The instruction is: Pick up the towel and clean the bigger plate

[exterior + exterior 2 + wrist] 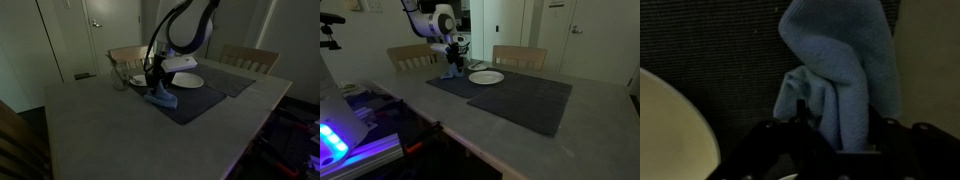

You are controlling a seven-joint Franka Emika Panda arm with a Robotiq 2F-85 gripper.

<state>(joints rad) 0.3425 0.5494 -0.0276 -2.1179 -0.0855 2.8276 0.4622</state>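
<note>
- Pincer (837, 128) grasps the crumpled blue cloth towel (835, 60) near the desk's (90, 130) far edge, beside the round white plate (188, 80).
- Risk: the loose folds slip free or drag the dark placemat (520, 100).

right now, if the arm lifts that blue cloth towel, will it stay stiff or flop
Probably floppy: the blue cloth towel sits crumpled in soft folds. Likely light, since it looks loosely bunched. It should drag rather than slide freely on the dark woven placemat.
</note>
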